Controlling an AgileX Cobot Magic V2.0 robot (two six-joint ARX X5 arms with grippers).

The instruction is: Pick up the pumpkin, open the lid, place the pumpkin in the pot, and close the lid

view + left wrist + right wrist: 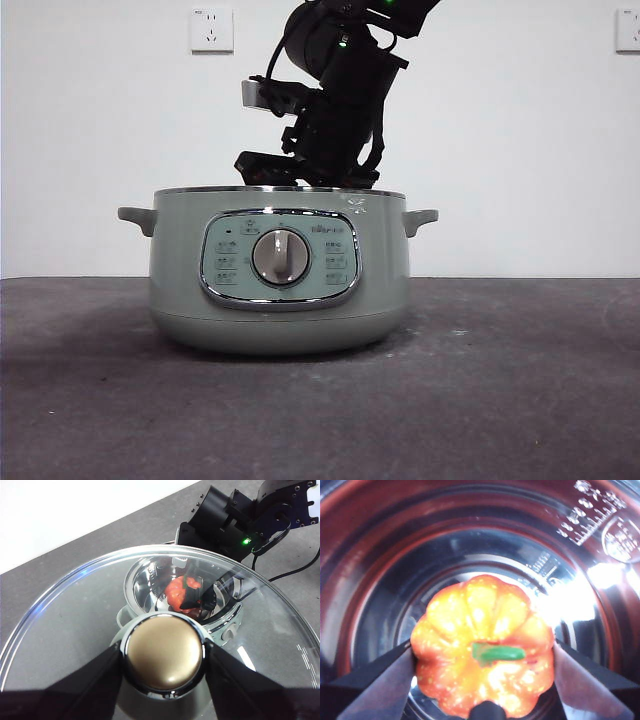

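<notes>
The sage-green pot (280,270) stands open on the dark table. My right gripper (482,662) is shut on the orange pumpkin (482,655), green stem up, inside the pot's shiny steel bowl (395,555). In the front view this arm (335,100) reaches down into the pot from above. My left gripper (165,657) is shut on the knob (164,652) of the glass lid (75,630) and holds it high above the pot. Through the glass I see the pumpkin (179,592) in the right gripper's jaws inside the pot (150,585).
A white wall with two sockets (211,28) stands behind the table. A black cable (300,570) lies on the table by the right arm. The pot's control panel and silver dial (280,256) face the front camera.
</notes>
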